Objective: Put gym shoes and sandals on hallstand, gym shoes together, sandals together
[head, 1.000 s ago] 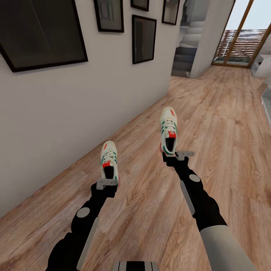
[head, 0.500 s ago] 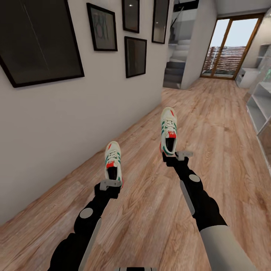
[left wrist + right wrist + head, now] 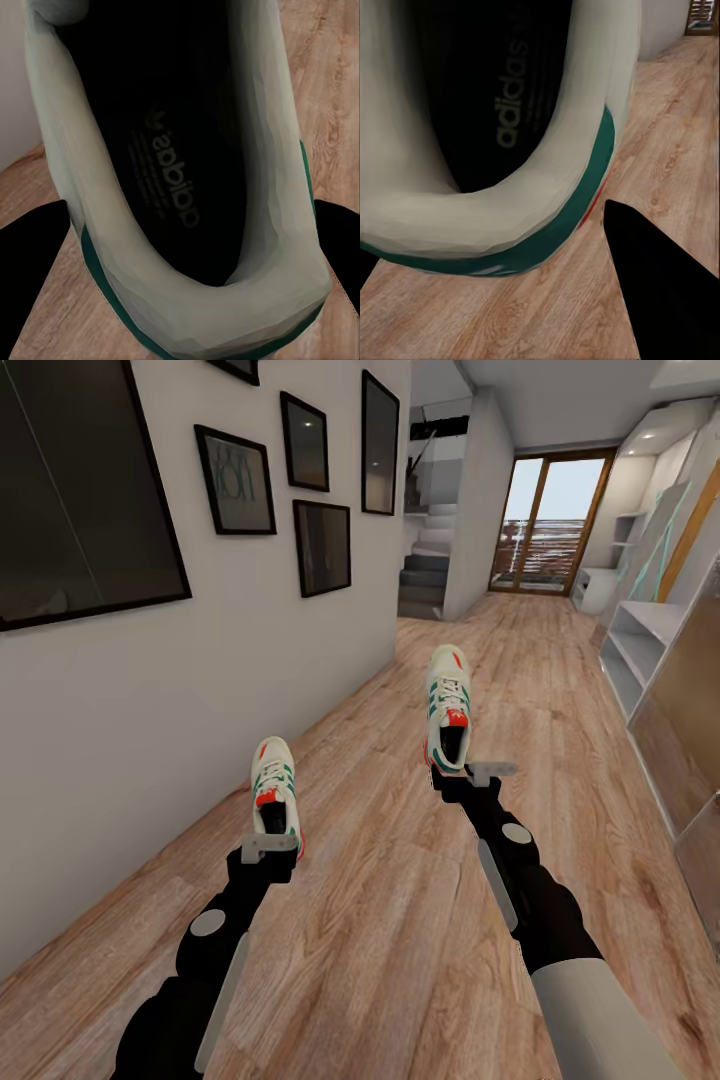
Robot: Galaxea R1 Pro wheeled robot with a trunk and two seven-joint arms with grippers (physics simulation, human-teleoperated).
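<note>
Both gym shoes are off the floor, toes pointing away from me. My left gripper point(image 3: 271, 842) is shut on the heel of one white gym shoe point(image 3: 273, 796) with green stripes, close to the left wall. My right gripper point(image 3: 463, 768) is shut on the heel of the other gym shoe point(image 3: 448, 705), held higher and farther ahead. In the left wrist view the shoe's dark inside point(image 3: 165, 150) sits between black fingers point(image 3: 30, 292). The right wrist view has the heel collar point(image 3: 532, 202) beside one finger point(image 3: 660, 285). A light grey open-shelved unit point(image 3: 640, 650), seemingly the hallstand, lines the right wall. The sandals are out of view.
Wood-plank corridor floor point(image 3: 400, 920) runs ahead to stairs point(image 3: 425, 570) and a glass door point(image 3: 545, 525). Dark framed pictures point(image 3: 322, 547) hang on the left wall. Tall mirrored panels point(image 3: 695, 690) stand at the right, nearer me than the grey unit.
The head view has swung right along the corridor, bringing the right-hand shelving into sight. The left arm with its shoe sits slightly further left. Both grips are unchanged.
</note>
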